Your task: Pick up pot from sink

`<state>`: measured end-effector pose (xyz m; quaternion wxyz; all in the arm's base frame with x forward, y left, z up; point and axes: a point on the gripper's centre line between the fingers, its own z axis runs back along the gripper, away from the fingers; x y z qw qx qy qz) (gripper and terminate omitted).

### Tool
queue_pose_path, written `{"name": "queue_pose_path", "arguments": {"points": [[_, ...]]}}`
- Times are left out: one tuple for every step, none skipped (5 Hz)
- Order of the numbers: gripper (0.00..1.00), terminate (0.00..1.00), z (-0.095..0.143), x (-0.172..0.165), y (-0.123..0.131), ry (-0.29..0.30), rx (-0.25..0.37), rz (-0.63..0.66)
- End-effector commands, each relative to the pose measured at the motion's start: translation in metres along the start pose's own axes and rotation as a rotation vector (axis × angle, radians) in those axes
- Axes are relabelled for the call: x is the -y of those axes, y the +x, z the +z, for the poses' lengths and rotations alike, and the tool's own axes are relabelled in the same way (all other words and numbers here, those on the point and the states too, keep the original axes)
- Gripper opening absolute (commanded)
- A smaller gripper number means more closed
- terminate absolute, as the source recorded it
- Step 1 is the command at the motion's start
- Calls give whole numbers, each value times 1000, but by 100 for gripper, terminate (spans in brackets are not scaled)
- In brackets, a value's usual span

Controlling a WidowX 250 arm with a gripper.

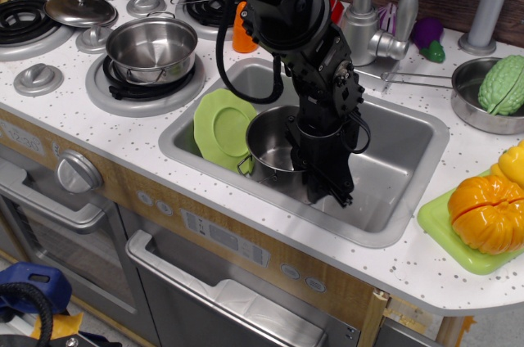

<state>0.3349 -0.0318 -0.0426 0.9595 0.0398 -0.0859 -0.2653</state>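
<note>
Pot sits inside the sink, left of centre, with a green plate leaning against the basin wall at its 9 o'clock. The gripper reaches down over the pot's rim at 3 o'clock, seemingly to pinch that wall; whether its jaws are parted or clamped on the rim I cannot tell. Open basin lies toward 3 o'clock; straight up looks unobstructed, though the faucet stands at 12.
</note>
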Motion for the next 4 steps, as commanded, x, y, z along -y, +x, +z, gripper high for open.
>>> {"name": "queue_pose_path", "arguments": {"points": [[0, 0, 43, -11, 15, 66, 4, -53], [0, 0, 74, -19, 21, 92, -57, -82], [0, 0, 105, -24, 30, 68, -101, -93], [0, 100, 117, -15, 38, 46, -103, -78]]}}
